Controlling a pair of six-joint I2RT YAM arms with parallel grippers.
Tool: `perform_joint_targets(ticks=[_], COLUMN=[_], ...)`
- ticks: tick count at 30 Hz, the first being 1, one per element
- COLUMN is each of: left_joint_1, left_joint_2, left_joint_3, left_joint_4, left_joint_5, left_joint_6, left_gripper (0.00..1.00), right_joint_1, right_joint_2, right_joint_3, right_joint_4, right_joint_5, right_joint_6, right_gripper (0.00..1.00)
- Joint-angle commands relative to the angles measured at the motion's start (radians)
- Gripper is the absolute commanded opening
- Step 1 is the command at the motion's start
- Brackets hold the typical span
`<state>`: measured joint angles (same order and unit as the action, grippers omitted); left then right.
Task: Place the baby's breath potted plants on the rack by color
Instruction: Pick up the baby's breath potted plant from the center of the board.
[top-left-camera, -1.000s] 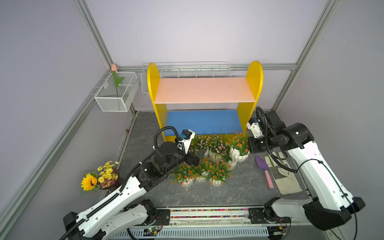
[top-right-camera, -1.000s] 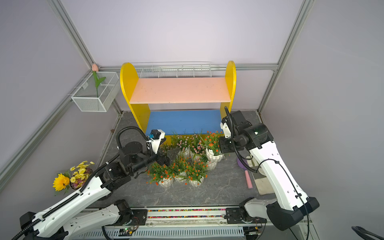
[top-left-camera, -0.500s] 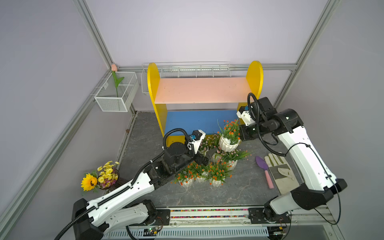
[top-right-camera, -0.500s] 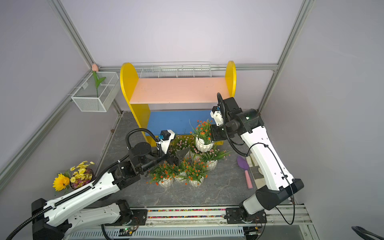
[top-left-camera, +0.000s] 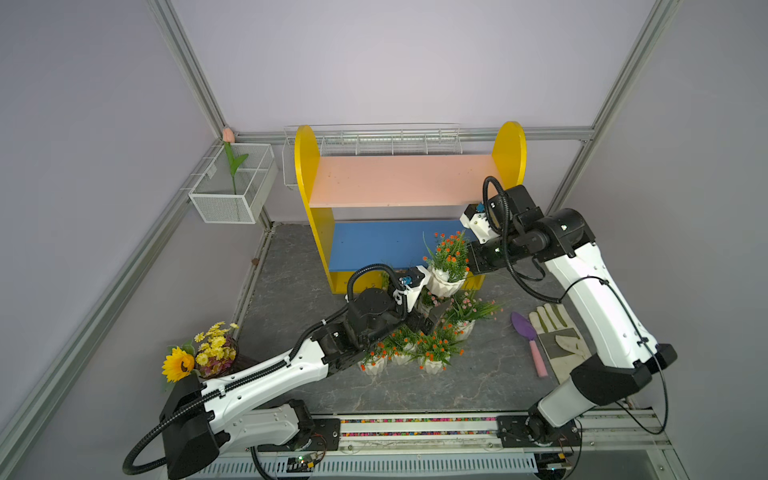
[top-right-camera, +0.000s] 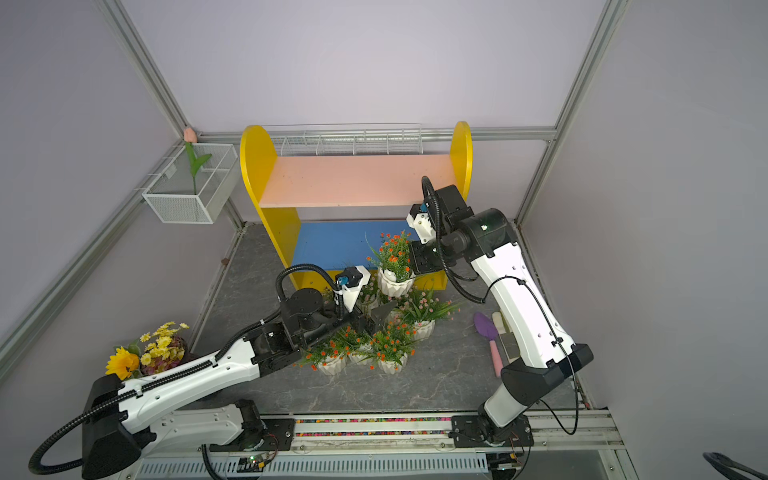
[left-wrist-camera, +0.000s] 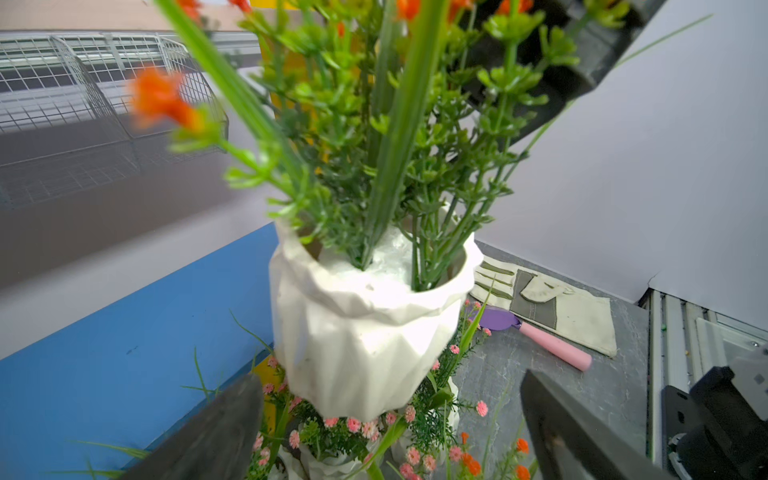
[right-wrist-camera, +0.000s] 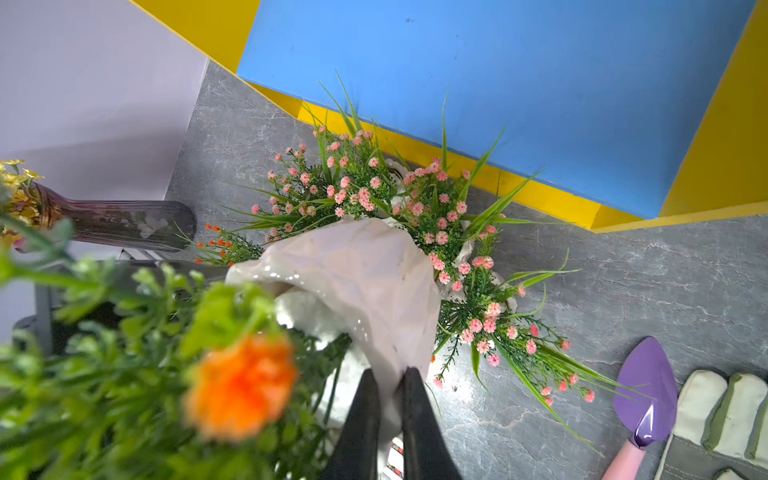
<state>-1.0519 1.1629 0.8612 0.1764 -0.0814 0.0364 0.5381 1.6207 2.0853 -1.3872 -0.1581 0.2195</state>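
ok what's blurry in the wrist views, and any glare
Right wrist view: the orange bloom nearest the lens is out of focus, the pink-bloom plants farther off are sharp, the held white pot shows glossy highlights. Left wrist view: that pot is crisp, one outer orange sprig is smeared.

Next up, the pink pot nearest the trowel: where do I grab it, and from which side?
Probably pinch the pink pot by its rim, from the trowel side: it stands upright, that side is open, and other pots crowd the rest.

Lab test booth: aluminium frame (top-left-camera: 557, 134), blank walls (top-left-camera: 395, 62).
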Motion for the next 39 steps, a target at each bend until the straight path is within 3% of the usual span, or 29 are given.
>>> perform_joint_targets(ticks=[1,16,39], left_joint_1=[-0.019,-0.071,-0.088], left_joint_2=[0.030,0.118,0.180], left_joint_3=[0.036,0.045,0.032], left_joint_4=[0.051,0.160,0.294], left_joint_5=[-0.063,-0.327,-0.537], left_joint_6=[0.034,0.059,0.066], left_gripper=[0.99,0.99,0.99], right_joint_1=[0.025,0.087,0.127], right_joint_2=[0.005,0.018,-0.024], right_joint_3=[0.039,0.042,-0.070], right_joint_4=[0.022,0.016,0.080], right_joint_5=[-0.044,-0.056,-0.105], right_joint_6=[-0.013,0.006,0.072], right_gripper=[0.10,0.10,0.10])
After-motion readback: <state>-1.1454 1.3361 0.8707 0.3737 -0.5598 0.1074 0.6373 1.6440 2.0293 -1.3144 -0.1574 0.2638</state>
